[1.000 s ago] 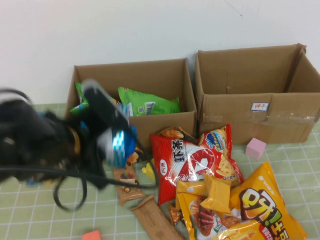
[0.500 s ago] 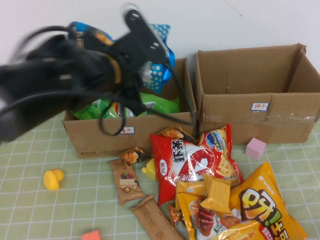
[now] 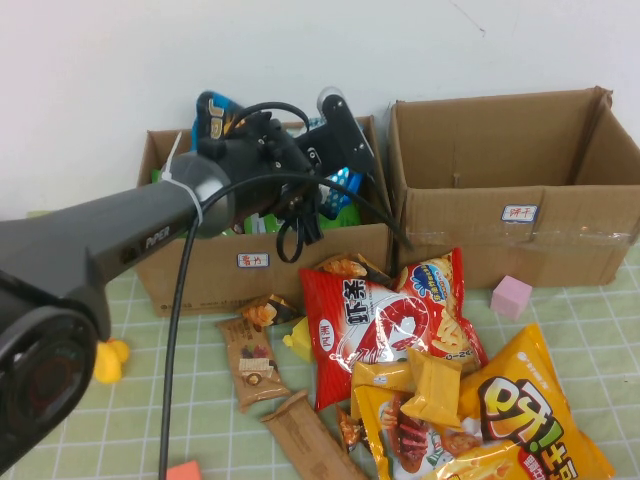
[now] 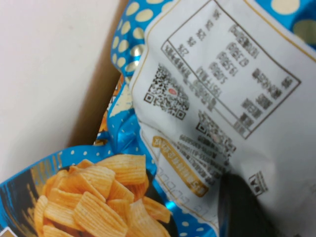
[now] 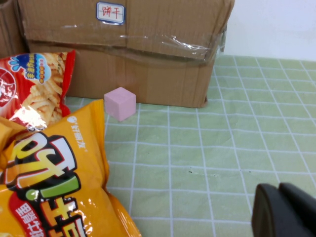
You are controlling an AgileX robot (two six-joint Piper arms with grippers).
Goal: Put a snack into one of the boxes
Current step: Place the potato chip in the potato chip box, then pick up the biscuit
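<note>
My left gripper (image 3: 333,150) hangs over the open left cardboard box (image 3: 200,270), near its back right corner, shut on a blue polka-dot chip bag (image 3: 346,188). In the left wrist view the bag (image 4: 212,84) fills the picture, with one dark finger (image 4: 244,210) pressed against its white back panel and the box's inner wall (image 4: 91,113) behind it. The right cardboard box (image 3: 480,240) stands open beside it. My right gripper (image 5: 284,212) is shut and empty, high over the green mat. It is out of the high view.
A pile of snacks lies in front of the boxes: a red bag (image 3: 370,320), an orange bag (image 3: 530,410), brown bars (image 3: 250,360). A pink cube (image 3: 511,297) sits by the right box. A yellow duck (image 3: 108,360) and an orange block (image 3: 183,470) lie at the left.
My left arm carried the blue bag from in front of the left box, swung it over the box, and now holds it lower, at the box's back right corner.
</note>
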